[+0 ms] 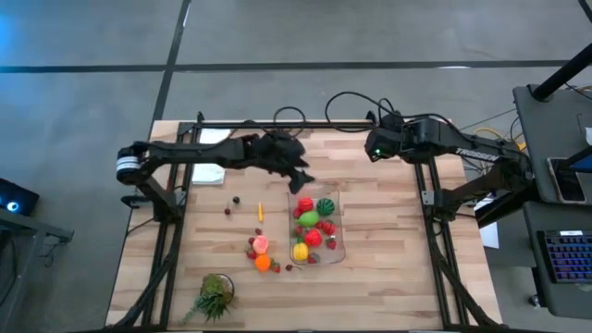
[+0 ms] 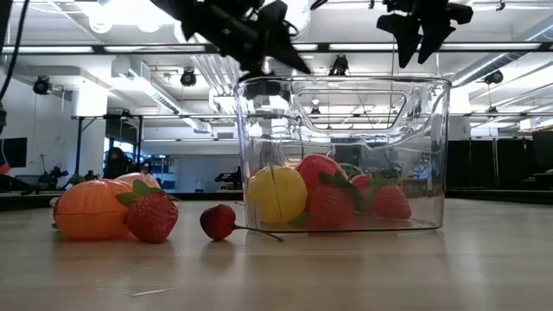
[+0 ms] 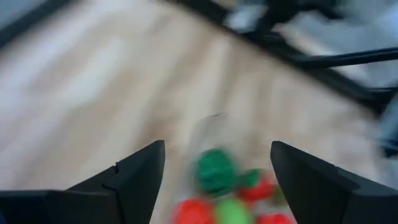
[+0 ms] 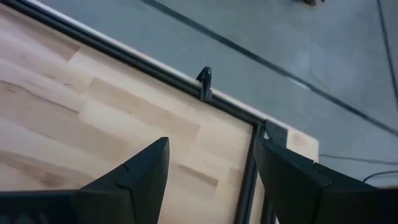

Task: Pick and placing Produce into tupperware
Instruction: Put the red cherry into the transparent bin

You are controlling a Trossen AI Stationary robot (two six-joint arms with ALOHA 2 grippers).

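The clear tupperware [image 1: 342, 242] stands mid-table on its base and holds several produce pieces, among them a striped green one [image 1: 326, 205] and a yellow one [image 2: 276, 194]. More produce lies loose on the wood at the container's left: a pink piece [image 1: 261, 244], an orange one [image 1: 263, 263] and a small strawberry [image 2: 153, 216]. My left gripper [image 3: 217, 146] hangs open and empty above the container's far left corner [image 1: 298, 191]. My right gripper [image 4: 211, 143] is open and empty, raised near the table's far right edge.
A leafy green tuft [image 1: 215, 296] sits near the front edge. A white sheet [image 1: 208, 174] lies under my left arm. A thin orange carrot [image 1: 260, 211] and two dark cherries [image 1: 231, 205] lie left of the container. A black frame rail [image 4: 186, 74] borders the far edge.
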